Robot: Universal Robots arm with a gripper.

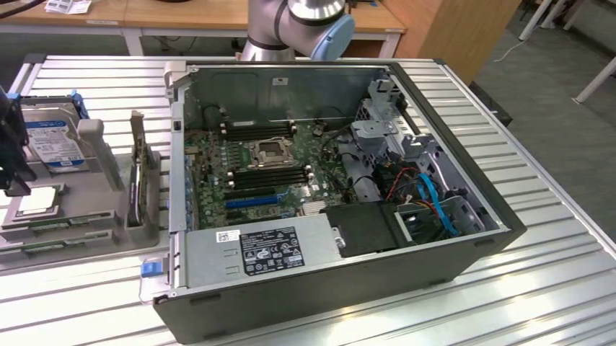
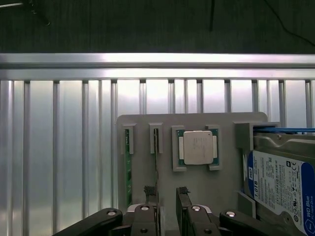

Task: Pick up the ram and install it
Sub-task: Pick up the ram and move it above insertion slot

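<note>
**A:** Green circuit-board stick, the ram [image 2: 156, 147], stands on edge in a slot of the grey holder [image 2: 226, 123], just beside the CPU [image 2: 198, 147]. A 2nd stick [image 2: 128, 164] stands 1 slot farther from the CPU.

**B:** And the gripper [image 2: 167, 194]?

**A:** Jaws apart, holding nothing. It hovers near the CPU, at the ram's end.

**B:** How would the ram handle?

**A:** Probably light, stiff, thin and fragile. Pinching its 2 flat faces mid-length looks safest.
</note>
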